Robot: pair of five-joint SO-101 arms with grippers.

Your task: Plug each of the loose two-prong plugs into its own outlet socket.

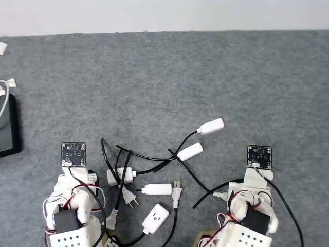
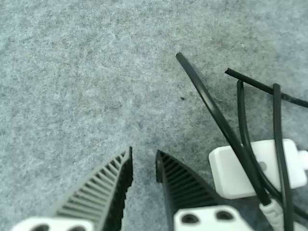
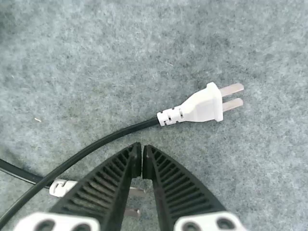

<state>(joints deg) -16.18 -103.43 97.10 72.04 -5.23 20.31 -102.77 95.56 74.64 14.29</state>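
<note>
The left gripper (image 2: pixel 143 161) hangs over grey carpet (image 2: pixel 72 72) with its ribbed black jaws a narrow gap apart and nothing between them. Just to the right of its tips lies a white outlet socket (image 2: pixel 250 168), crossed by black cords (image 2: pixel 216 115). The right gripper (image 3: pixel 142 147) has its jaws closed almost tip to tip on nothing; a white two-prong plug (image 3: pixel 202 107) lies just ahead of its tips, not touching them, prongs pointing away, and a second plug (image 3: pixel 61 187) lies beneath the jaws.
</note>
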